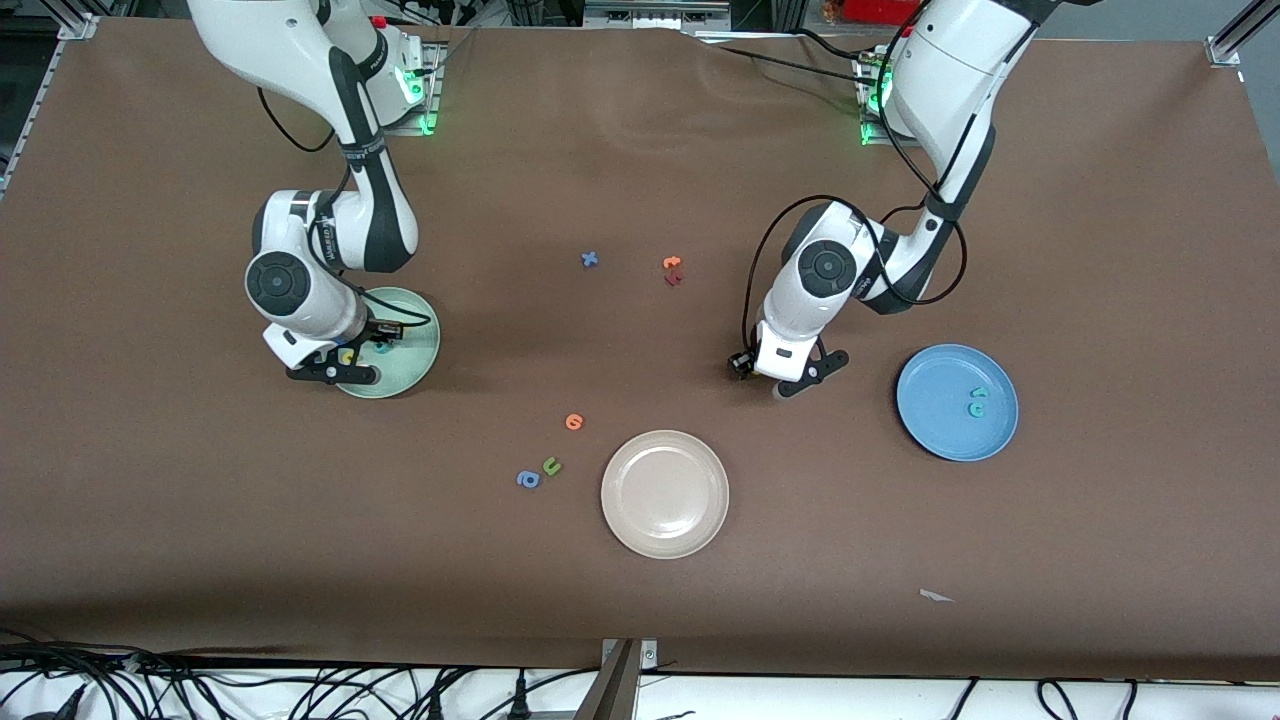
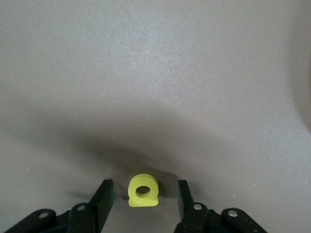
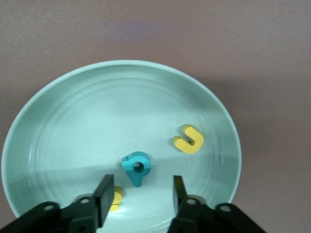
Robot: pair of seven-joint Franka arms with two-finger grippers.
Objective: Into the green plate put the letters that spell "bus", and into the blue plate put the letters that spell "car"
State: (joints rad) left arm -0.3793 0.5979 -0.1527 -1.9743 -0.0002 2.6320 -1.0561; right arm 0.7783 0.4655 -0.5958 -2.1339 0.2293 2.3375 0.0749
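Green plate (image 3: 58, 111): lower centre of the right wrist frame, teal "b" (image 3: 136, 166), yellow "u" (image 3: 189, 139), yellow "s" (image 3: 115, 199) in; right gripper (image 3: 140, 193) apart, empty.
Blue plate (image 1: 957, 402): right of the front frame, 2 teal letters (image 1: 976, 401) in.
Yellow "a" (image 2: 143, 190): lower centre of the left wrist frame; left gripper (image 2: 145, 199) apart around it.

Both arms wear glossy white shells broken by dark grey bands at the joints, each wrist ending in a round dark cap with a ringed centre. Black cables loop loosely along the forearms, the left arm's swinging out in a wide arc above its left claw (image 1: 800, 378). The fingers (image 2: 103, 200) are matt black, flat and squared, bolted on with small silver screws. Green lights glow at both bases, well above the right claw (image 1: 335, 368).
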